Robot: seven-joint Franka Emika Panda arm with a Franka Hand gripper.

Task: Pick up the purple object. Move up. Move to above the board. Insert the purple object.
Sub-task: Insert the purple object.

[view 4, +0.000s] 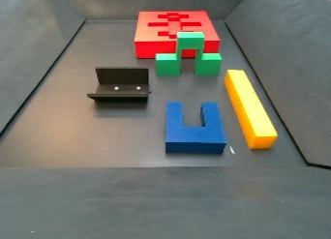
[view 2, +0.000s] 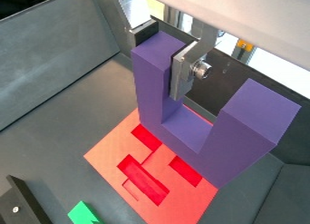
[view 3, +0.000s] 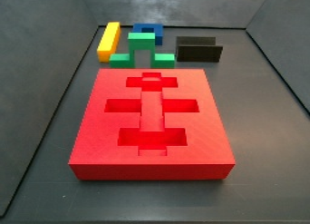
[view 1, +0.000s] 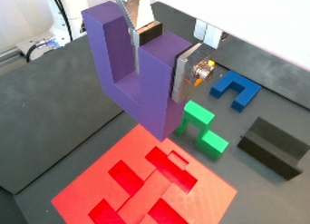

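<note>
**Purple block held in the gripper over the red board**

Purple fills the near part of both wrist views: the purple object (view 1: pixel 140 78), a matte U-shaped block, is held with its prongs pointing up and its base bar down. The gripper (view 1: pixel 169 72) is clamped on one prong; a silver finger (view 2: pixel 186 72) lies flat against that prong's side in a wrist view, and the other prong (view 2: pixel 248 128) stands free beside it. Neither side view shows the gripper or the purple object.

Below the held block lies the board (view 1: pixel 91 187), a red slab with brighter red cross- and bar-shaped recesses (view 2: pixel 145 178). The block hangs clear of it, not touching, over the board's middle.

Beyond the board on the dark surface (view 4: pixel 77 127) a green block (view 1: pixel 200 128) sits just beside the board's edge. In a side view it shows as an arch-shaped piece (view 4: pixel 189 53) against the board (view 4: pixel 175 30). Further out lies a blue block (view 4: pixel 195 127), U-shaped and flat on the floor, with a long yellow bar (view 4: pixel 249 107) just beside it. The fixture (view 4: pixel 120 86), a dark L-shaped bracket, stands apart from the blue block on its other side. In a side view the yellow bar (view 3: pixel 109 41), blue block (view 3: pixel 147 33), green block (view 3: pixel 145 48) and fixture (view 3: pixel 200 49) all line up past the far end of the board (view 3: pixel 91 128).
</note>
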